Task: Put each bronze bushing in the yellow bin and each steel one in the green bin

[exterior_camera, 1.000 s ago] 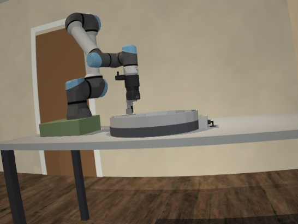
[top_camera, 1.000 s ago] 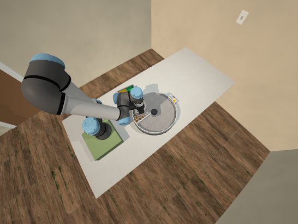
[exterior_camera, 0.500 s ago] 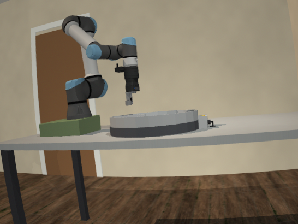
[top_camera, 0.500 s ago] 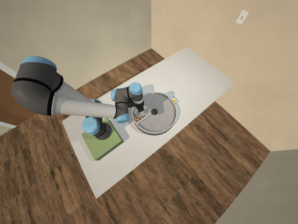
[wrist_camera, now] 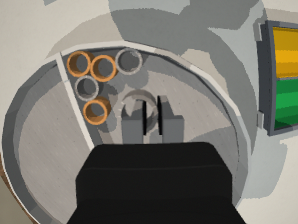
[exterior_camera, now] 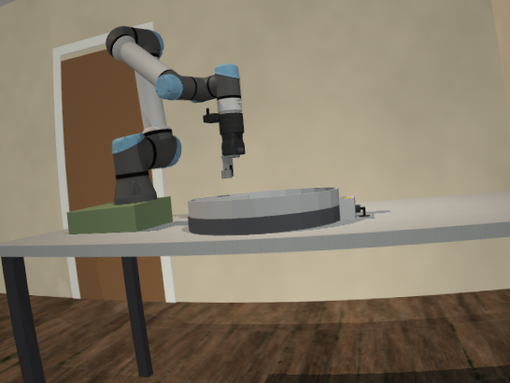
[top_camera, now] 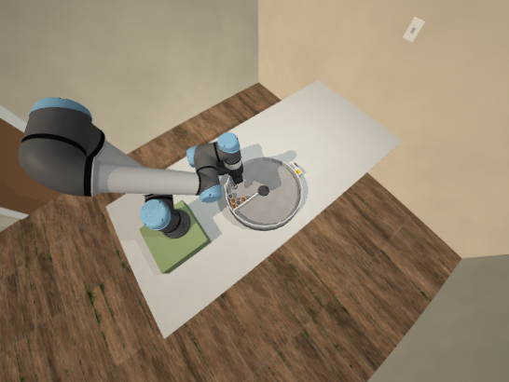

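Wrist view: gripper (top_camera: 238, 180) (exterior_camera: 227, 174) (wrist_camera: 152, 107) is clamped on the wall of a steel bushing (exterior_camera: 225, 175) (wrist_camera: 123, 108), one finger inside the ring, the other outside. The bushing looks larger than the rest, so nearer the camera. Exterior view agrees: fingers point down, bushing at their tips, above the turntable (top_camera: 282, 205) (exterior_camera: 263, 205) (wrist_camera: 45, 130) and apart from it.

Count on the turntable: three bronze bushings (wrist_camera: 70, 64) (wrist_camera: 114, 68) (wrist_camera: 96, 121) and two steel bushings (wrist_camera: 87, 98) (wrist_camera: 129, 73), grouped near one side of the white divider (top_camera: 247, 200) (wrist_camera: 75, 100). One steel piece sits between bronze ones; the other lies near the rim.

Yellow bin (wrist_camera: 287, 50) and green bin (wrist_camera: 287, 102) stand side by side outside the rim, partly in frame; contents cannot be told.

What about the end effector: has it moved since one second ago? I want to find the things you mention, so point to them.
Yes, upward: the end effector (top_camera: 235, 184) (exterior_camera: 227, 176) (wrist_camera: 152, 107) hangs higher above the turntable's rim (top_camera: 302, 191) (exterior_camera: 263, 205) (wrist_camera: 206, 77) than before.
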`<action>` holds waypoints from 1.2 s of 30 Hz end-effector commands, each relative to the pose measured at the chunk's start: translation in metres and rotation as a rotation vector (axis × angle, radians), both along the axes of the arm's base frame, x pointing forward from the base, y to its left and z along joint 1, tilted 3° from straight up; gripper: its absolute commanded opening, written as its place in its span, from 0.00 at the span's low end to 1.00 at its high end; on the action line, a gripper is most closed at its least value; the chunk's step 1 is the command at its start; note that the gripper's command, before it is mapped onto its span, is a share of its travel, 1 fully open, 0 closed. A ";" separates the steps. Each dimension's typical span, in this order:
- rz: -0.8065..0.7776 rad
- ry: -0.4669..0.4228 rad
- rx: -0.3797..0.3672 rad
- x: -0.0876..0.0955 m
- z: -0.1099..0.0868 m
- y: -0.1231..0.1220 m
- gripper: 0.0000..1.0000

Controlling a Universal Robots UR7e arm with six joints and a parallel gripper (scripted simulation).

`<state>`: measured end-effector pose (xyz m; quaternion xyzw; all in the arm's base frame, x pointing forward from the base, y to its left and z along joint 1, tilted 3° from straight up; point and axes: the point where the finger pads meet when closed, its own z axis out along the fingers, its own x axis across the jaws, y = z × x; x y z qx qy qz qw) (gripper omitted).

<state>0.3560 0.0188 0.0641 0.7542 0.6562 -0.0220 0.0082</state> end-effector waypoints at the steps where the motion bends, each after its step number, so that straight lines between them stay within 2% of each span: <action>1: -0.001 0.000 -0.003 0.005 -0.001 0.017 0.00; 5: -0.001 0.000 -0.003 0.013 -0.003 0.060 0.00; 6: -0.001 0.000 -0.003 0.013 -0.003 0.060 0.00; 7: -0.001 0.000 -0.003 0.015 -0.003 0.071 0.00; 12: -0.001 0.000 -0.003 0.015 -0.003 0.071 0.00; 17: -0.001 0.000 -0.003 0.025 -0.005 0.123 0.00; 21: -0.001 0.000 -0.003 0.025 -0.006 0.125 0.00; 26: -0.001 0.000 -0.003 0.035 -0.008 0.175 0.00; 32: -0.001 0.000 -0.003 0.036 -0.008 0.178 0.00; 36: -0.001 0.000 -0.003 0.044 -0.010 0.221 0.00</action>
